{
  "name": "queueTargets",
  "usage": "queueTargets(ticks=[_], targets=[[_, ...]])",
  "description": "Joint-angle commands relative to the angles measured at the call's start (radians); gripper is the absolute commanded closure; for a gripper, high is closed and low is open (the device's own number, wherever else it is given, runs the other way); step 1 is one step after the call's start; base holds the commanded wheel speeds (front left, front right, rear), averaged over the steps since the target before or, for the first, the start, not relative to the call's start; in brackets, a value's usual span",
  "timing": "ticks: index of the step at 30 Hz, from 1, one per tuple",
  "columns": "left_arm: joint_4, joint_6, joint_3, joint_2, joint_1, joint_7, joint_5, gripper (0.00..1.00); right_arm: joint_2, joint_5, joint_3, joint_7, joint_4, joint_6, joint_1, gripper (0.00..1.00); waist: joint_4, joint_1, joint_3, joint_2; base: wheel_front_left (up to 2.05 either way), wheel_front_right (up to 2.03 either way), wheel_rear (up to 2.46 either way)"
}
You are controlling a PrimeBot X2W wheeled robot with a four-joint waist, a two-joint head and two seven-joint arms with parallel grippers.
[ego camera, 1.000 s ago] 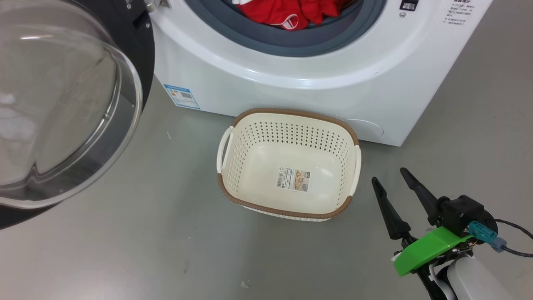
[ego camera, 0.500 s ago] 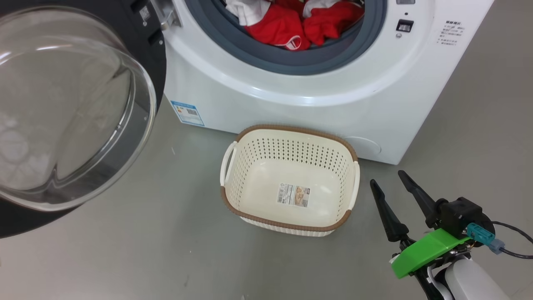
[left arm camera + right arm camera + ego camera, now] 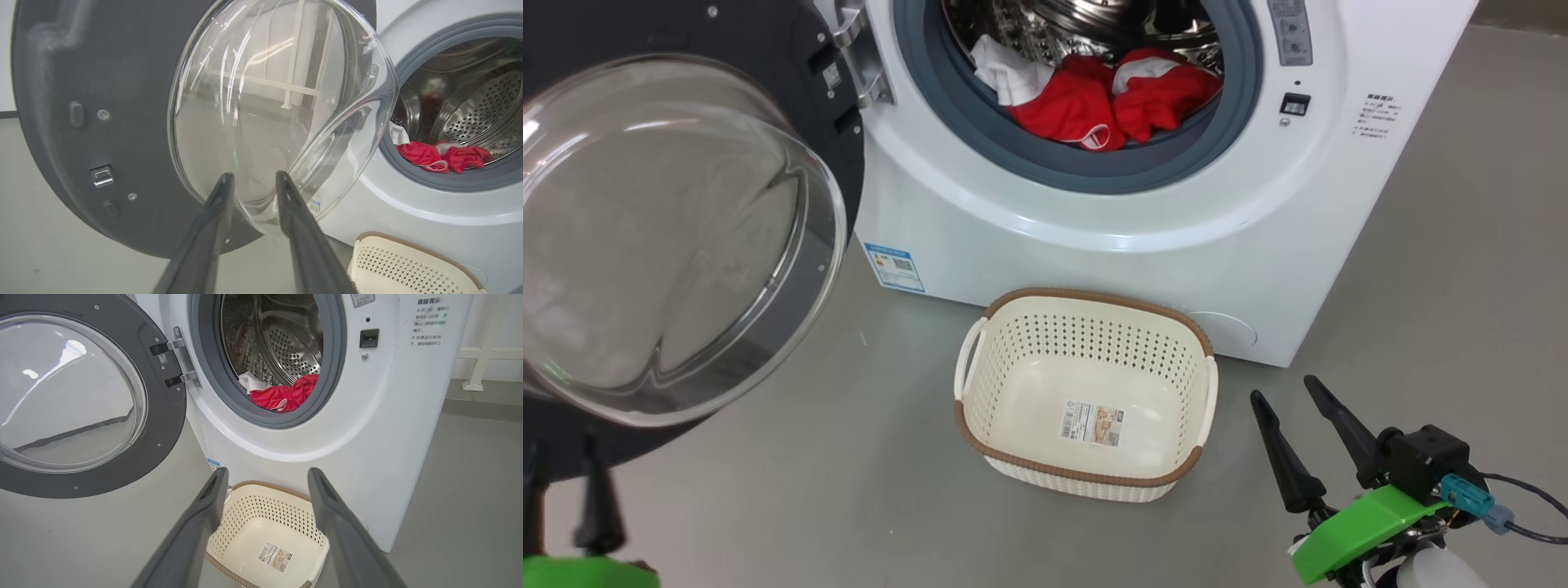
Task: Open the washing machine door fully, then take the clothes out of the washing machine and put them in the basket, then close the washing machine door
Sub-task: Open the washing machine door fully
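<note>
**Head view:** the whole frame has shifted since a second ago, so the camera tilted up and the things did not move. More of the steel drum (image 3: pixel 1086 24) shows now. The left gripper (image 3: pixel 561 457) has come in at the lower left, under the washing machine door (image 3: pixel 678 237). The door is swung wide on its hinge (image 3: pixel 862 57), at the same angle to the washing machine (image 3: pixel 1094 269) as before. The clothes (image 3: pixel 1111 102) lie at the drum's front lip, red with some white. The basket (image 3: pixel 1086 478) is empty, on the floor just in front of the machine. The right gripper (image 3: pixel 1283 389) hangs beside the basket, fingers spread and holding nothing.

**Left wrist view:** the left gripper (image 3: pixel 254 175) has its fingers parted with nothing between them, tips near the bottom of the glass bowl (image 3: pixel 278 102). I can't tell if they touch it. My read is that the door step is done and the clothes come next.

**Right wrist view:** the right gripper (image 3: pixel 267 471) is released and looks over the basket (image 3: pixel 265 510) toward the clothes (image 3: pixel 282 396). The path into the drum looks clear. The rubber gasket (image 3: pixel 265 416) is a lip the cloth has to come up over. The door (image 3: pixel 163 416) stands to the left, out of the way.
</note>
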State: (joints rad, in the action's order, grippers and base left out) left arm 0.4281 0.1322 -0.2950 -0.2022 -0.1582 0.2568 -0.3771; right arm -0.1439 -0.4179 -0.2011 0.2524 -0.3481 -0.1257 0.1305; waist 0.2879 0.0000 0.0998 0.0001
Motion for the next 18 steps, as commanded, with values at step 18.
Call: queueTargets(ticks=[18], targets=[[-0.216,-0.002,0.104,-0.005,0.154,0.005,-0.024,0.0,-0.002,-0.007,0.034,0.009,0.052,-0.005,-0.036,0.0,-0.123,0.0,-0.03,-0.0001,0.0,0.0,0.0]])
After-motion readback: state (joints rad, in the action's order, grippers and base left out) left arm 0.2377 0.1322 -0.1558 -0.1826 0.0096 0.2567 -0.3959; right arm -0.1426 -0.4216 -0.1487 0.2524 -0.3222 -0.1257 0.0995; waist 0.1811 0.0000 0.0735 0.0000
